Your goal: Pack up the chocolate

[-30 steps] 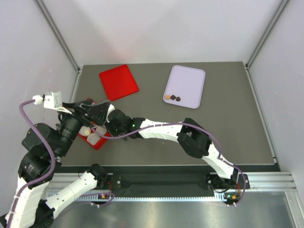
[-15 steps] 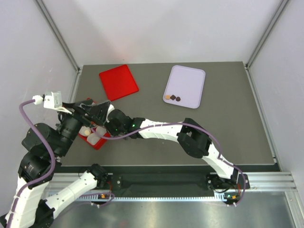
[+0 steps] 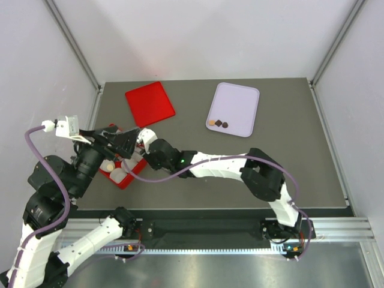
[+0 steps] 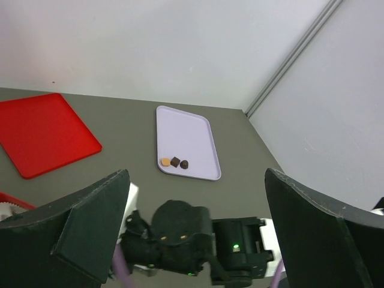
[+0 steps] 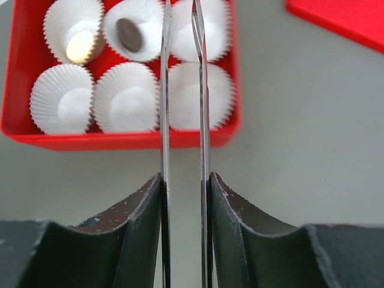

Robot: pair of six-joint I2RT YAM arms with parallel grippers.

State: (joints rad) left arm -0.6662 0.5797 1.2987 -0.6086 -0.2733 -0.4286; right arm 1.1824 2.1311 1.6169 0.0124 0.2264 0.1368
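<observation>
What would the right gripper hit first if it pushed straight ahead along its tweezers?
Probably the empty paper cup in the far right corner of the red box. The tweezers in the right gripper reach over it, with their tips out of frame. Their height above it is unclear.

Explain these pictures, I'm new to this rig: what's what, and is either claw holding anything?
Two robot arms, each ending in a claw. One picture looks down on the table; the other two come from wrist cameras. On it: a red box of white paper cups, two holding chocolate, a red lid, a lavender tray with three pieces. The left claw is wide open, empty. The right claw's thin blades hover over the box; their tips are out of frame, so I can't tell.
</observation>
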